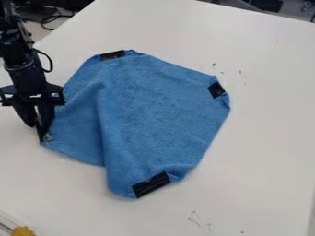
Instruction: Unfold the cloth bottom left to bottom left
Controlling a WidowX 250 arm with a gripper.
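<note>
Mostly spread, the blue cloth (150, 106) lies left of centre on the worktop (258, 152), a raised fold running down it towards the lower edge. Black patches sit at three corners: top (113, 55), right (216, 89) and bottom (151, 184). The tool (39, 132) is down at the left corner; I cannot tell how far open it is, or whether it has hold of the cloth. The step in hand looks like laying out that bottom-left corner, with the unfolding well along. If the corner is held, the next move probably calls for a low, gentle pull outward to ease the fold, then letting go and lifting clear without dragging the fabric back. No brand, label or writing can be read on the cloth or its patches; the worktop bears small dark marks (195, 218).
</note>
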